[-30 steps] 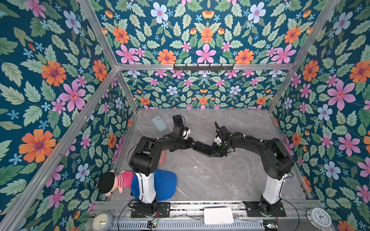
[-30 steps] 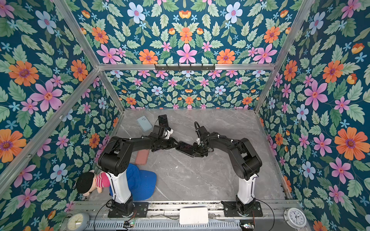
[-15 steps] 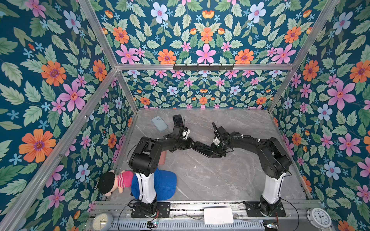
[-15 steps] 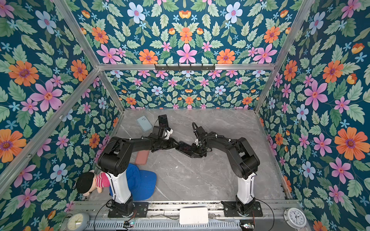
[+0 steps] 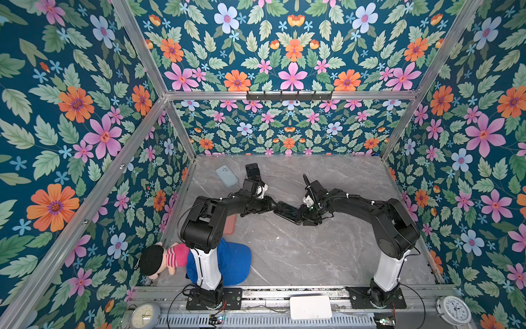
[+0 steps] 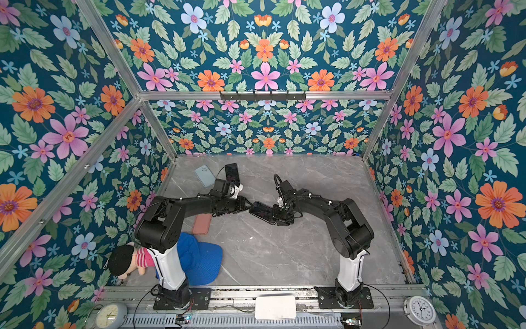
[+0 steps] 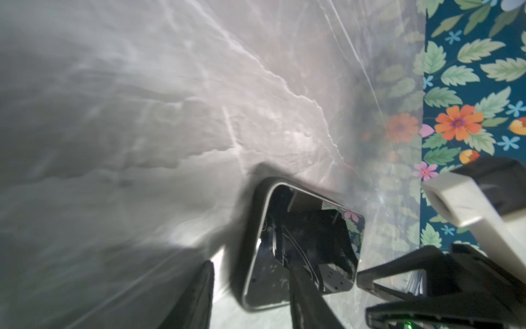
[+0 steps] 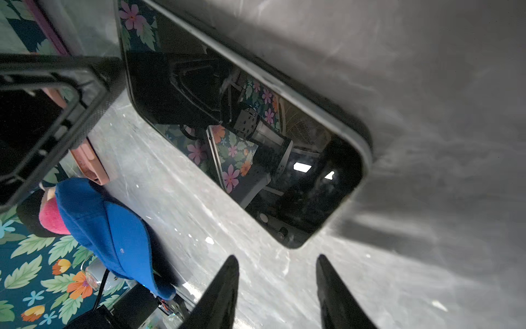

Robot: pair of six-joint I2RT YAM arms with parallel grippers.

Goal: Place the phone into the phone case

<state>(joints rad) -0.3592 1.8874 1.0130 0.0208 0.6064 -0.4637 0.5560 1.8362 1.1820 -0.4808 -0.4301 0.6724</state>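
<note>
The phone (image 5: 287, 212) lies flat on the worktop (image 5: 299, 256), screen up, between my two hands. My right hand (image 8: 275, 257) is spread apart, holding nothing, just short of it. My left hand (image 5: 274, 206) is spread too, around one corner.

Dark phone (image 6: 261, 212) lies on grey table (image 6: 284, 253) — left jaws and right jaws flank it.

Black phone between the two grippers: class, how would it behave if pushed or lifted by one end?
The black phone lies flat and thin on the smooth marble table, so a push would probably slide it, not tip it. Its screen mirrors the room, so it is likely glossy and slippery to pinch. Straight edges suggest it stays stiff when lifted.
</note>
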